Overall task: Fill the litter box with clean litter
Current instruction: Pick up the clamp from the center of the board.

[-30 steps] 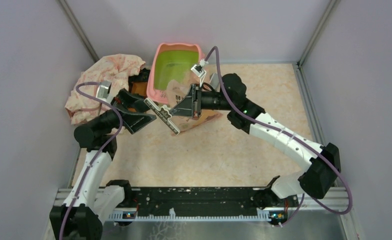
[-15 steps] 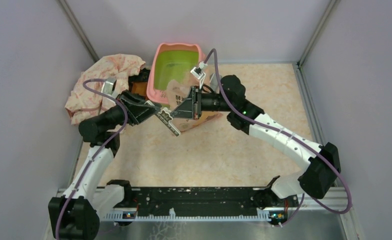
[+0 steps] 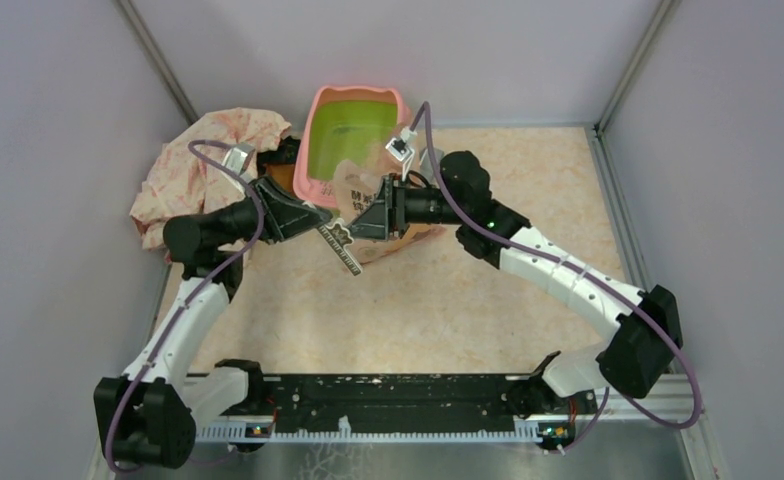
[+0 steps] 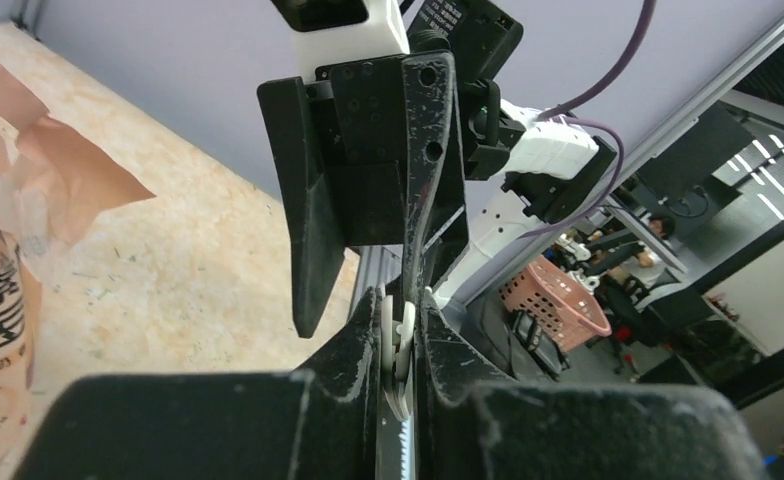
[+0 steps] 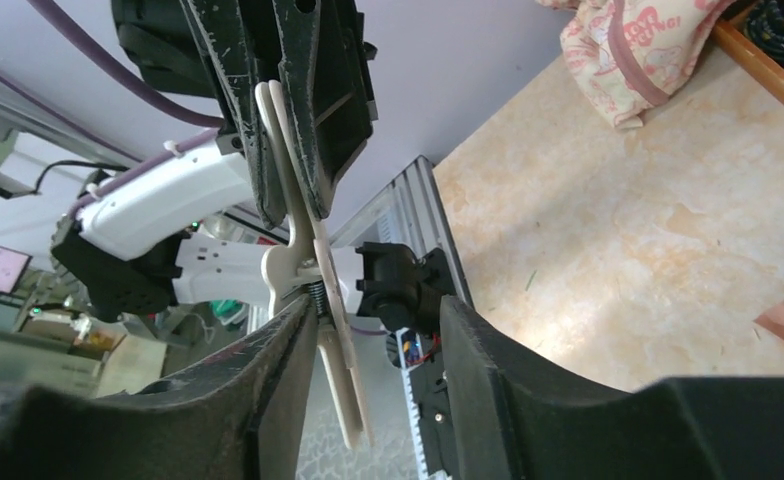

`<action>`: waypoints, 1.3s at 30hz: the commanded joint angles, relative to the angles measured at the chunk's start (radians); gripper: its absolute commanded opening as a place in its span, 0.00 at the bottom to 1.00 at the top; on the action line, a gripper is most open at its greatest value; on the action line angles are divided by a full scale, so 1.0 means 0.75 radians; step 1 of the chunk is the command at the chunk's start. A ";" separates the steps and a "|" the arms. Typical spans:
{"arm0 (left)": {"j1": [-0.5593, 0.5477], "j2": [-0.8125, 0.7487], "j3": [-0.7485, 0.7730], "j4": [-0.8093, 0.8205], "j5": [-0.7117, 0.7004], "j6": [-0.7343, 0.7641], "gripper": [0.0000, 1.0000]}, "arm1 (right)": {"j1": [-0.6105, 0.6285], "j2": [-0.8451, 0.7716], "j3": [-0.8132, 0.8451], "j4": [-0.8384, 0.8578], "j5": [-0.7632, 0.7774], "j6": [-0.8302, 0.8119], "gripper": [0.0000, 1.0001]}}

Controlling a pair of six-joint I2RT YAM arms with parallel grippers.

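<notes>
Tan tbl (image 3: 418,300): L end effector (image 4: 400,325) pinches clip (image 5: 313,250), R end effector (image 5: 373,330) spread.

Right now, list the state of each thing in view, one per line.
Left gripper: shut on the clip.
Right gripper: open, fingers either side of the clip.
Clip: held in the air.
Litter box: upright, no litter discernible inside.
Bag: unclipped, beside the litter box.
Cloth: crumpled.
</notes>
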 commanded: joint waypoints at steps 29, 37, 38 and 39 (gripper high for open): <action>-0.180 0.246 0.131 0.155 0.171 -0.352 0.06 | -0.042 -0.162 0.154 -0.352 -0.165 -0.475 0.64; -0.216 0.244 0.159 0.060 0.168 -0.271 0.04 | -0.042 -0.120 0.171 -0.349 -0.139 -0.450 0.54; -0.221 0.245 0.161 0.046 0.167 -0.259 0.04 | -0.040 -0.116 0.171 -0.345 -0.144 -0.445 0.53; -0.224 0.244 0.162 0.043 0.164 -0.249 0.04 | -0.041 -0.114 0.170 -0.345 -0.145 -0.442 0.53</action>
